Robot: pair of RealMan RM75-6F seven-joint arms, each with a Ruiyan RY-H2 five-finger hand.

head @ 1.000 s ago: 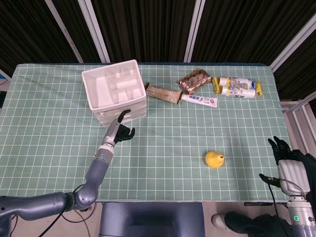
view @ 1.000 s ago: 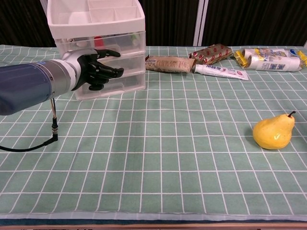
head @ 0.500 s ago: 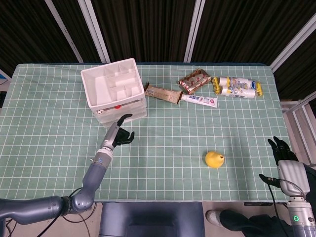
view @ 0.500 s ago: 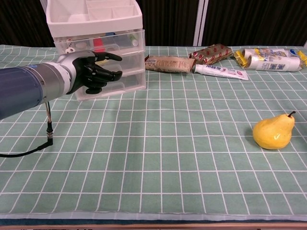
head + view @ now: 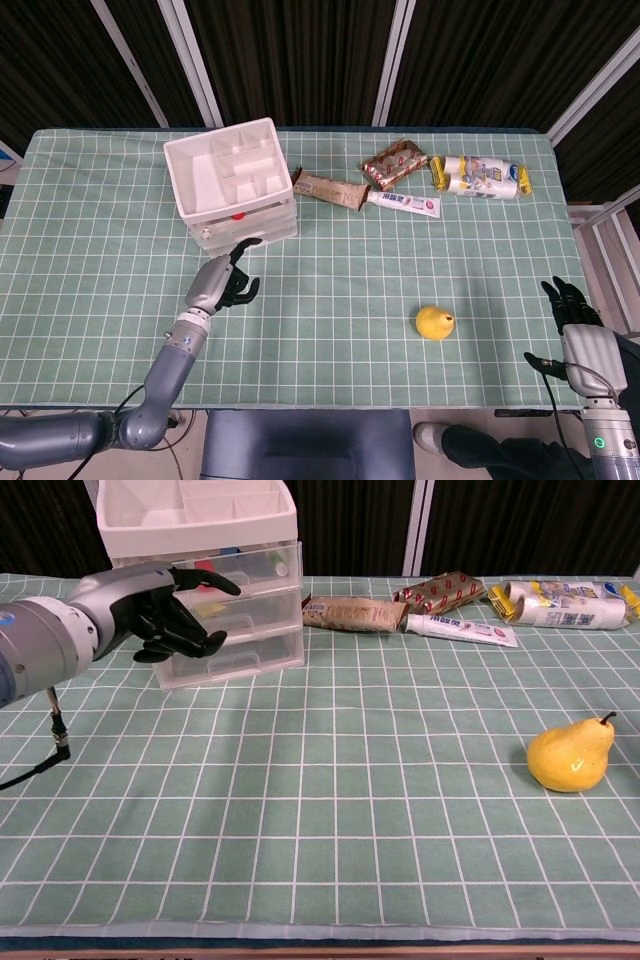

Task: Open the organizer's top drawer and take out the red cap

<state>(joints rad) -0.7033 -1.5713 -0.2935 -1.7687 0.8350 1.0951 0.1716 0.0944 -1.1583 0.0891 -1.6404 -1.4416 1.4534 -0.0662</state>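
While seen from the head view, the left robot hand [image 5: 222, 284] hovers over the table [image 5: 100, 250] just in front of the white organizer [image 5: 232, 183], fingers loosely curled, holding nothing, apart from the drawer fronts. Top drawer [image 5: 245, 214] sticks out a bit from under the tray w/ a small red spot, the red cap [image 5: 237, 214], showing inside near its front. Right robot hand [image 5: 577, 315] sits at the table's far right edge, fingers spread, empty. Pear [image 5: 435, 322] lies well apart from both; snack bar [image 5: 331, 190], toothpaste tube [image 5: 403, 203], brown packet [image 5: 394, 163] & yellow-white pack [image 5: 481, 176] line the back. From the chest view, left robot hand [image 5: 165, 605] is in front of the organizer [image 5: 215, 580], thumb out toward the upper drawers, fingers half curled, gripping nothing. Can't tell if it touches a drawer face. Red cap partly visible behind the thumb here. Pear [image 5: 571, 756] at right; right robot hand out of this view.
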